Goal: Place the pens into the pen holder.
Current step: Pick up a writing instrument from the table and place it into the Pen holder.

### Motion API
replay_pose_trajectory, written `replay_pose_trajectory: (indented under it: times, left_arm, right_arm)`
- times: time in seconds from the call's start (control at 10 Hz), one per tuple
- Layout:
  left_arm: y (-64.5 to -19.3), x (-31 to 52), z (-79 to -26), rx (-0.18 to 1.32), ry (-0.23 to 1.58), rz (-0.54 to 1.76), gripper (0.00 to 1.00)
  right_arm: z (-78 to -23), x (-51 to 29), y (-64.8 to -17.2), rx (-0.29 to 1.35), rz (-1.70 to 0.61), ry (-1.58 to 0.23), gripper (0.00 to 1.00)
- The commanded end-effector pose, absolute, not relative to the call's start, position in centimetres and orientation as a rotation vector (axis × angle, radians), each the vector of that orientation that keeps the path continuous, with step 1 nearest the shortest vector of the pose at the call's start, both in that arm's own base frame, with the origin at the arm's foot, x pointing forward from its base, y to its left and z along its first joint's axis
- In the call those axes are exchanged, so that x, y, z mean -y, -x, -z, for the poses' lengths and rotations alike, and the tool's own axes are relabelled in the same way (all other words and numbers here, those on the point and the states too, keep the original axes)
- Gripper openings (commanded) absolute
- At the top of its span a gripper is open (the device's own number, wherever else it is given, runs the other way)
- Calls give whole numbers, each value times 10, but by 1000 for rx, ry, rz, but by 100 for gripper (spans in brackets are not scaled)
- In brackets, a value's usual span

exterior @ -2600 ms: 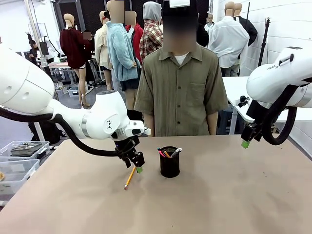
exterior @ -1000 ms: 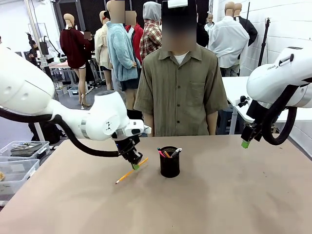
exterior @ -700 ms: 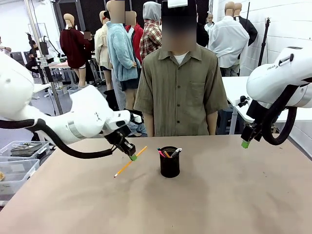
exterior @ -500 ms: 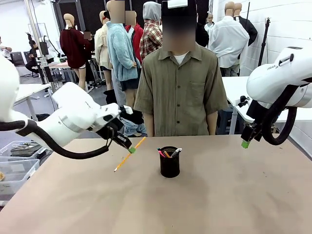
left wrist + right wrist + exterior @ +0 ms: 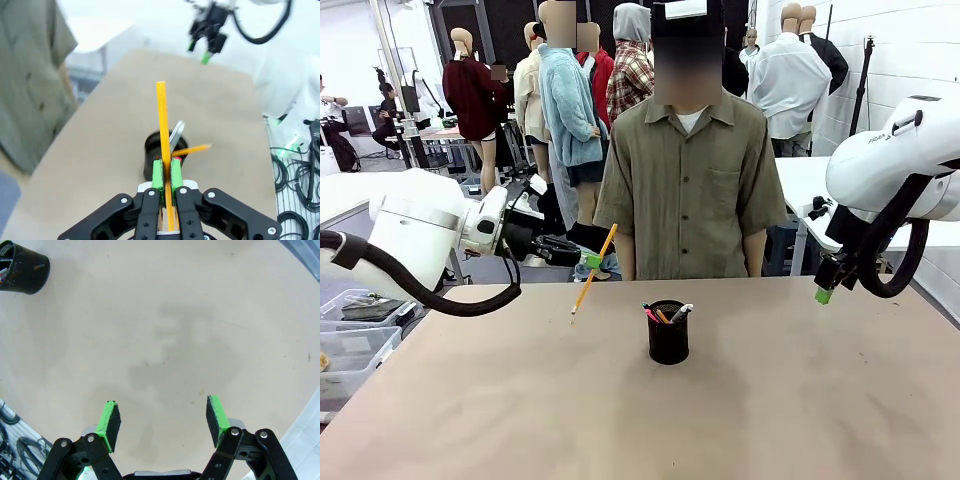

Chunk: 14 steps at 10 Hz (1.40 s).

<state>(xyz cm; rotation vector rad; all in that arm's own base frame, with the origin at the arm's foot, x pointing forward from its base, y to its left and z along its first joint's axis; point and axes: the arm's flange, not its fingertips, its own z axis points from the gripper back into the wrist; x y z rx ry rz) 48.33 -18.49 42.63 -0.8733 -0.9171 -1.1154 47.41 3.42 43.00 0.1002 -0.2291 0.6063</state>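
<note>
The yellow-orange pencil [image 5: 592, 272] hangs in the air above the table [image 5: 800, 400], pinched near its middle between the green pads of the left gripper [image 5: 590, 262]. In the front view it slants, upper end toward the person [image 5: 692, 170] and tip pointing down toward the tabletop, well left of the pen holder [image 5: 668, 336]. In the left wrist view the same pencil [image 5: 163, 150] rises straight up between the closed pads of the left gripper [image 5: 166, 175], with the black cup [image 5: 155, 157] on the table beyond it.

The pen holder stands upright near the table's middle, in front of the person. Several pens [image 5: 661, 313] already stand in it: one with a red-pink end, a silver-white one, and what may be another orange one, though they are too small to tell apart with certainty.

The right gripper [image 5: 824, 290] hangs above the table's right side, well away from the cup. In its own wrist view the right gripper [image 5: 163, 421] has its jaws spread wide with nothing between them, bare tabletop below and the mesh cup [image 5: 24, 269] at the top left corner.
</note>
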Motion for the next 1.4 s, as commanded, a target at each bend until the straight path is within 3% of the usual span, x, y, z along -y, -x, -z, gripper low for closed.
replay_pose_trajectory:
  times: [0.0, 0.7, 1.3]
  left_arm:
    - [-493, 193, -413, 982, 1006, 1206, 0]
    - [-543, 264, -415, 1170, 1124, 1328, 0]
    - [-560, 318, -373, 1076, 1215, 1337, 0]
  right_arm:
    - [-427, -33, -473, 238, -617, -75, 86]
    - [-427, -33, -473, 238, -617, -75, 86]
    - [-427, -33, -473, 238, -617, -75, 86]
